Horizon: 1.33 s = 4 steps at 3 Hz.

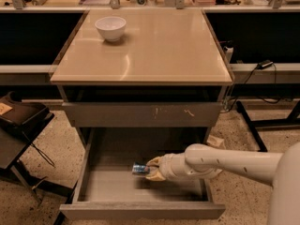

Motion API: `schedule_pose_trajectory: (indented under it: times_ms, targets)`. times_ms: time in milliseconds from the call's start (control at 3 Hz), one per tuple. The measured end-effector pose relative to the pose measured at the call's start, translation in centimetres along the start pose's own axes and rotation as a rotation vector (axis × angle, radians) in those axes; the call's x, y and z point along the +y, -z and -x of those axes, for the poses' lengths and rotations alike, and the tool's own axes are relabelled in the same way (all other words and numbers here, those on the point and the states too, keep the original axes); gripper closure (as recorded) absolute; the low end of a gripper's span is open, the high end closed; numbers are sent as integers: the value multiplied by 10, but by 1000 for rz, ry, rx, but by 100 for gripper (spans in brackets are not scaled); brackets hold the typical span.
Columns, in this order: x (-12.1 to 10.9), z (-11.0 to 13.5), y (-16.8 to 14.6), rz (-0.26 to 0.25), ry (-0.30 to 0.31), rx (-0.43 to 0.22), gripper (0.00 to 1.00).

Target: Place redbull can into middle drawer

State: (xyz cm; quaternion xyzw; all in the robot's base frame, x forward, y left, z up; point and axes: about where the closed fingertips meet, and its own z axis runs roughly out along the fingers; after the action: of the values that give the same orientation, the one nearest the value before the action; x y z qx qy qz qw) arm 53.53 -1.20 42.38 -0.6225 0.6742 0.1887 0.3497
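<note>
The redbull can [139, 168] lies sideways inside the middle drawer [112, 191], low over its floor near 6 o'clock, pinched in the jaws of the gripper [150, 169], which reaches in from 4 o'clock. Carrying looks done; release and withdrawal are left. The side walls stand well clear of the can; the scratched drawer front [140, 114] overhangs at 12 o'clock, with the white bowl [110, 28] far off on the counter [154, 50] at 11

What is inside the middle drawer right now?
The redbull can, lying sideways, gripped by the tool, which reaches from the right into the middle drawer. The arm covers the floor beneath it; the drawer's back is in shadow.
</note>
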Motion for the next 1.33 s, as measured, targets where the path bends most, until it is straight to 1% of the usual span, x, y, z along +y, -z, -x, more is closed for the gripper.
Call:
schedule_pose_trajectory:
  times_ms: [333,667,1333]
  targets:
    - [11,-9,-14,22,-26,-8,100]
    - [11,-9,-14,22,-26,-8,82]
    - [11,-9,-14,22,-26,-8,36]
